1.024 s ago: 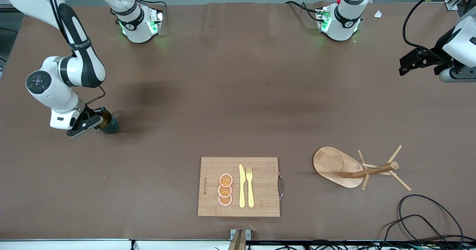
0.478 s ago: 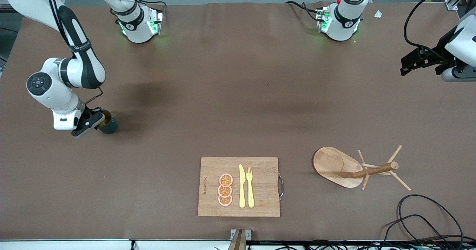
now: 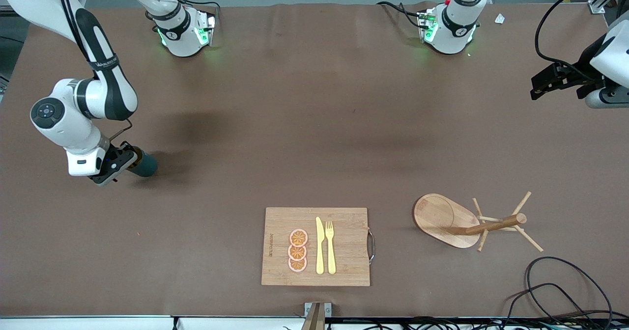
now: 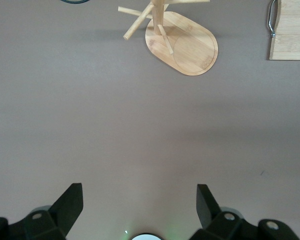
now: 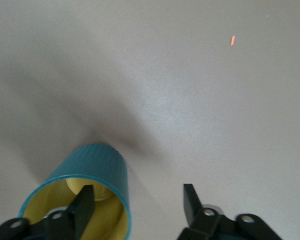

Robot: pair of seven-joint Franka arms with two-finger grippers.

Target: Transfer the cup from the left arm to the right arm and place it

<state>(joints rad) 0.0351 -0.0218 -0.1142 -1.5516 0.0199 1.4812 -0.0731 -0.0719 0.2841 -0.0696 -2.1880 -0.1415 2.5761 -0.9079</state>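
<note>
Cup (image 3: 144, 164) sits at the right arm's end of the table, standing upright with its yellow inside (image 5: 107, 220) facing the right gripper (image 3: 117, 162). That gripper is spread open at the cup's mouth: one finger (image 5: 83, 205) reaches inside the rim, the other (image 5: 191, 202) is outside, well clear of the wall. Left gripper (image 3: 544, 83) waits up over the left arm's end of the table, fingers apart, nothing between them. Peg rack (image 3: 464, 220) and cutting board (image 3: 344, 246) lie nearer the front camera.

No legible text on any object, arm or board
</note>
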